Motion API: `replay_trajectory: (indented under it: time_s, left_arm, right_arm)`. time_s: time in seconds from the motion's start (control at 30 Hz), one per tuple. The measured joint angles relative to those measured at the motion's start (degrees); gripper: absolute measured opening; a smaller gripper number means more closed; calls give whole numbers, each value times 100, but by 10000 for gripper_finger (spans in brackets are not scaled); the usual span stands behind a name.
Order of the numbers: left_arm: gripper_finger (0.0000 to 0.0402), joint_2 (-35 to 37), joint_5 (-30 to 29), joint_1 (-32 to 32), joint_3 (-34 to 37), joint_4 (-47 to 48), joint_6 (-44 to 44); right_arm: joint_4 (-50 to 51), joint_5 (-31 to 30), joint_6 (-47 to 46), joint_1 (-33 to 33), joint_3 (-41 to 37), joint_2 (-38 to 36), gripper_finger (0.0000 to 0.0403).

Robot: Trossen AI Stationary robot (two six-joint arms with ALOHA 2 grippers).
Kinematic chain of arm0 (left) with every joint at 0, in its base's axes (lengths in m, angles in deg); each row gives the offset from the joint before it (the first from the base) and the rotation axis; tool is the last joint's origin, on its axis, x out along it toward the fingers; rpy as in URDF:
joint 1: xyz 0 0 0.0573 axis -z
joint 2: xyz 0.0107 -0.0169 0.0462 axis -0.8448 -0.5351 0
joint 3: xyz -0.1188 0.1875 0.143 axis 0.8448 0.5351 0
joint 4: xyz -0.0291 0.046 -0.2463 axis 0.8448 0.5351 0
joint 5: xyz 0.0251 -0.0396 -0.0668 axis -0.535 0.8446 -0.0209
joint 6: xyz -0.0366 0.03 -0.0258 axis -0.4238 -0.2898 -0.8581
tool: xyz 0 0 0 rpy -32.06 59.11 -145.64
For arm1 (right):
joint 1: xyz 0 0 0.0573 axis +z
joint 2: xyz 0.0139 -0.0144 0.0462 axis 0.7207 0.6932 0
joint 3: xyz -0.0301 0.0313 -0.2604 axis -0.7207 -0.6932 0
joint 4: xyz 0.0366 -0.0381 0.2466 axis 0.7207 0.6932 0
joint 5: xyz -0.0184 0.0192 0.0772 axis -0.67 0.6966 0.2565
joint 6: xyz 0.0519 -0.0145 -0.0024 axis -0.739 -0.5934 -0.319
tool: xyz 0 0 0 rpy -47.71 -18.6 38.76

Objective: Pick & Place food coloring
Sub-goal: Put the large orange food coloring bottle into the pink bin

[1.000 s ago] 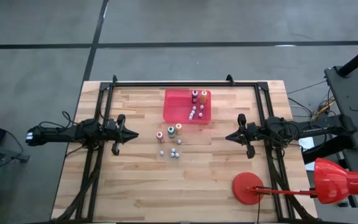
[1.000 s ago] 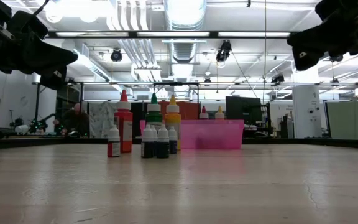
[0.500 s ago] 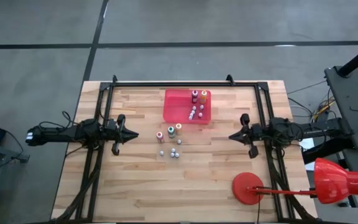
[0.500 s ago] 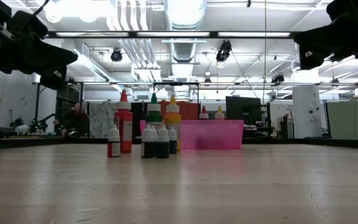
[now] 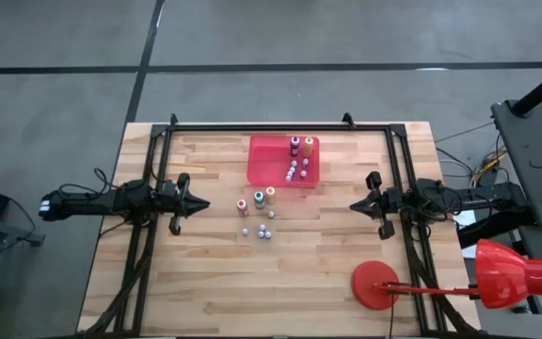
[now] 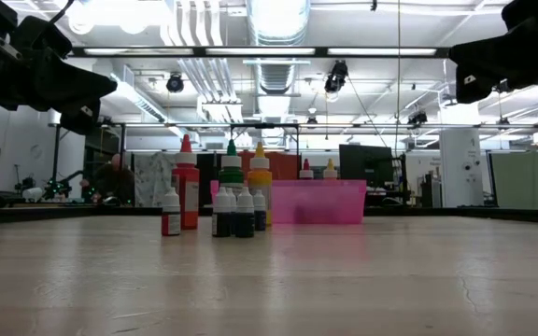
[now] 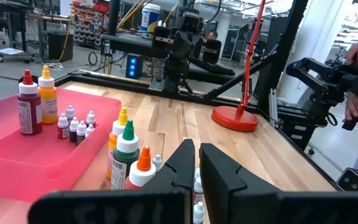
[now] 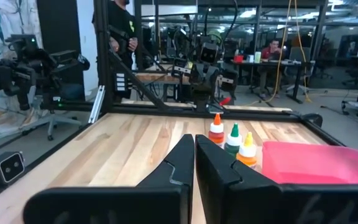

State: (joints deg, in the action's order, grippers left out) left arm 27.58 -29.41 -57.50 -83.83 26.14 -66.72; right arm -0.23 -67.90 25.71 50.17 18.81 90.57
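The right gripper is pulling back toward the table's right edge, fingers closed on nothing. The left gripper is staying where it was at the left, also closed and empty. Some bottles are standing on the table between both arms, others already in the tray. I think the right arm is retreating, so no pick is starting now.

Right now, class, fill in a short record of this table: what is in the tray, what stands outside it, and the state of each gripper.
tray: red tray at the far middle of the table, several bottles in it
outside tray: three taller bottles and a few small ones on the wood
left gripper: shut, empty
right gripper: shut, empty
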Motion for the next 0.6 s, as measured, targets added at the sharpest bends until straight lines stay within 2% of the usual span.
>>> replay_trajectory:
  time_s: [0.6]
  left_arm:
    - [0, 2, 1, 0, 1, 0, -1]
  right_arm:
    - [36, 2, -18, 6, -130, -145, 8]
